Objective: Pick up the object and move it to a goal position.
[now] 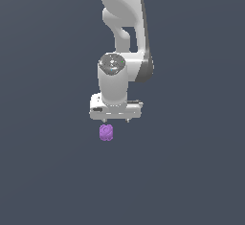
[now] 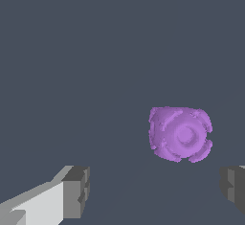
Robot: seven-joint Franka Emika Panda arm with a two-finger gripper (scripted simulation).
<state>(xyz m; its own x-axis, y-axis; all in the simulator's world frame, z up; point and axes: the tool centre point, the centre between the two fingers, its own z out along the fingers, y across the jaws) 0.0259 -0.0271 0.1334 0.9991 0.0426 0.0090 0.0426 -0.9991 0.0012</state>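
The object is a small purple lumpy block [image 1: 106, 132] with a swirled surface, lying on the dark grey floor. My white gripper [image 1: 116, 120] hangs just above and behind it, pointing down, a little toward the exterior view's right of it. In the wrist view the block [image 2: 180, 134] lies ahead of the gap between the two grey fingertips [image 2: 76, 191], nearer the other fingertip [image 2: 233, 186]. The gripper [image 2: 155, 190] is open and holds nothing. The block is apart from both fingers.
The floor [image 1: 191, 171] is a plain dark grey surface. The white arm [image 1: 122, 23] rises behind the gripper toward the top of the exterior view.
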